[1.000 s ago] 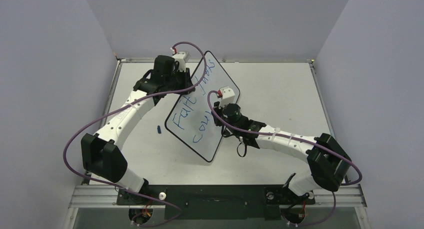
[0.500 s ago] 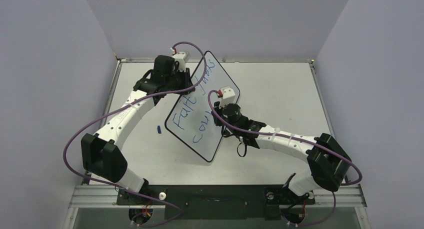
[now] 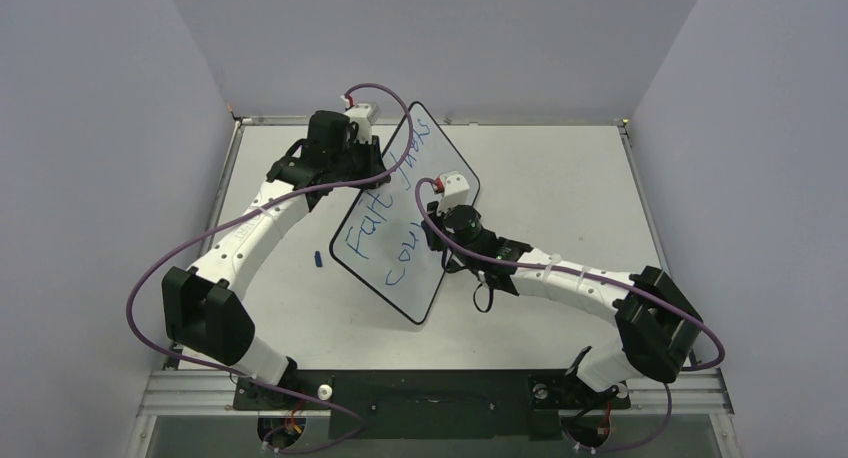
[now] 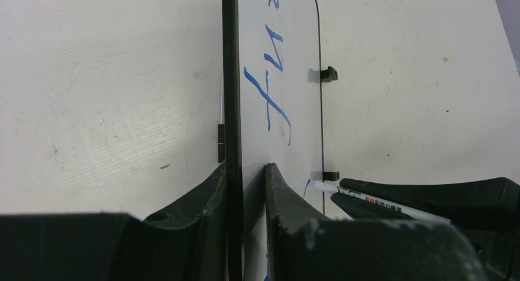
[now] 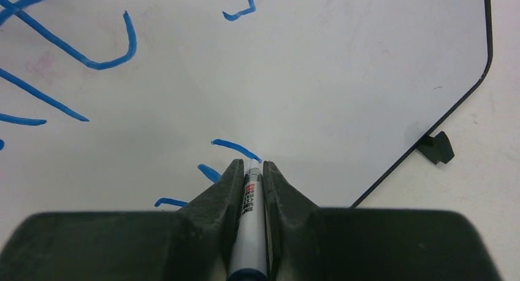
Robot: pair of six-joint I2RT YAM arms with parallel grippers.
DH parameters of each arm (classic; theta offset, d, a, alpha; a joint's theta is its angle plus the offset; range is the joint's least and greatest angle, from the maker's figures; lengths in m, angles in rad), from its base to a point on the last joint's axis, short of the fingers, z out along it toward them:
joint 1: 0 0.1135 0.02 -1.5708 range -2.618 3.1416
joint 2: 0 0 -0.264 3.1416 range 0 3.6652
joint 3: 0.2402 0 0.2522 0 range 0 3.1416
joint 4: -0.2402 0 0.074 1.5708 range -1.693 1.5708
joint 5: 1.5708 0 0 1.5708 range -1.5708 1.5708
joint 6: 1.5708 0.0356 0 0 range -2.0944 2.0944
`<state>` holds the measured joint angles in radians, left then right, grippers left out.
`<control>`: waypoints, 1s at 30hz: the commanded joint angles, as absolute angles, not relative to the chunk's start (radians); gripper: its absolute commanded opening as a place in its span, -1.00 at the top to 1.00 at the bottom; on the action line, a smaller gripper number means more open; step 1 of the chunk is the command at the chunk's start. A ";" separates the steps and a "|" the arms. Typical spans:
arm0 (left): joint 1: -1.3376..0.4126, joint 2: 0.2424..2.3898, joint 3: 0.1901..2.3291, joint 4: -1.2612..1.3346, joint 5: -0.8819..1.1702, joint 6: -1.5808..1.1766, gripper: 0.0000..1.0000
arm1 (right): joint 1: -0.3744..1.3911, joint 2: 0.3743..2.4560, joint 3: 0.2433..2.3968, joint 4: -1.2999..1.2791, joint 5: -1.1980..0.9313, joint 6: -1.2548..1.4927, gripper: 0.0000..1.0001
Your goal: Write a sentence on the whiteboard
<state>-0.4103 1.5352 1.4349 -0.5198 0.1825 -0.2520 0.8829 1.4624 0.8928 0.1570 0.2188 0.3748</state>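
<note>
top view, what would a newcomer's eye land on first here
The large whiteboard in the middle of the table stands out, with big blue handwriting across it in two lines. The left hand is clamped on the board's edge, while the right hand pinches a marker whose tip meets the board by a fresh blue stroke. A small blue object lies on the table just left of the board.

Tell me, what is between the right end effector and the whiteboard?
A marker: the right end effector grips it between its fingers, and its tip seems to touch the whiteboard by a blue stroke. The right wrist view shows this best.
</note>
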 commanded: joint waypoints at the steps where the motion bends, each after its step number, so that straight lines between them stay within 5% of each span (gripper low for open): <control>1: -0.403 1.504 1.466 -0.468 0.070 -0.147 1.00 | 0.890 1.469 0.950 0.180 0.170 0.390 1.00; 30: -0.403 1.502 1.465 -0.469 0.075 -0.149 1.00 | 0.869 1.481 1.046 0.135 0.194 0.357 1.00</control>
<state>-0.4114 1.5337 1.4349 -0.5194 0.1864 -0.2516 0.8764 1.4868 1.0119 0.1303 0.1936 0.3702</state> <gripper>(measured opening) 0.171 0.103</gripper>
